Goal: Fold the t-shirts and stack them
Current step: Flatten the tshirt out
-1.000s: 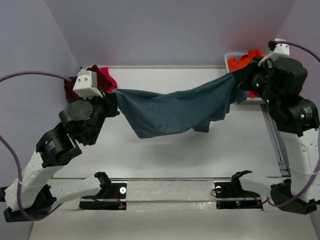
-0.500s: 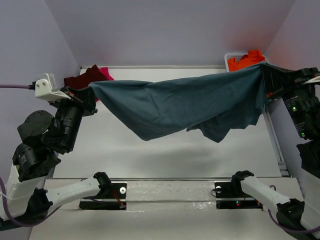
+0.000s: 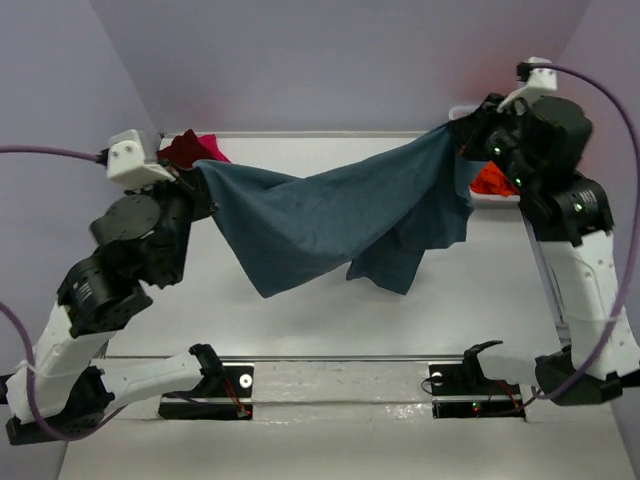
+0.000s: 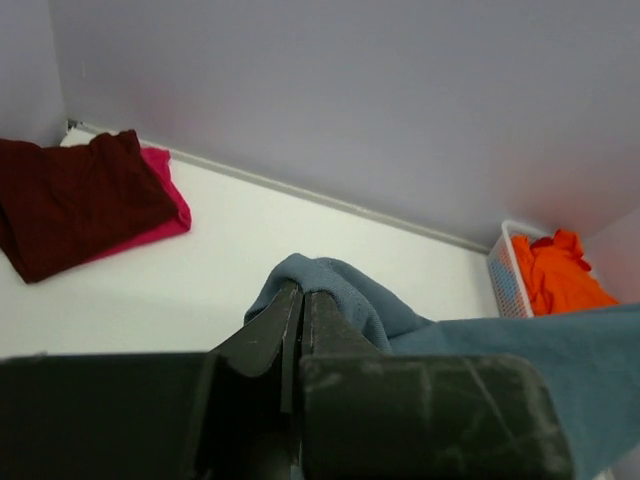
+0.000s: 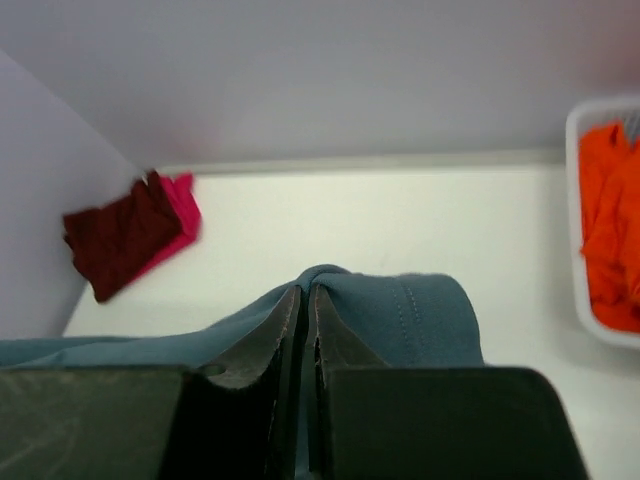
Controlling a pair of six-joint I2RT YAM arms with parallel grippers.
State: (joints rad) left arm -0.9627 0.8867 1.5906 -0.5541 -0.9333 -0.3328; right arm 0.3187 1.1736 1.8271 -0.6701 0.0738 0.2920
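No readable text, labels or nos. anywhere.

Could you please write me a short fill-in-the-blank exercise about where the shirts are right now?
1. The left fingers and right fingers are both ____ on the teal-blue t-shirt.
2. The maroon t-shirt lies on top of the pink t-shirt, at the table's far ____ corner.
3. The white tub holds a t-shirt coloured ____.
Missing words: shut; left; orange.

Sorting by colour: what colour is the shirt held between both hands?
The shirt is slate teal-blue, best seen in the top external view.
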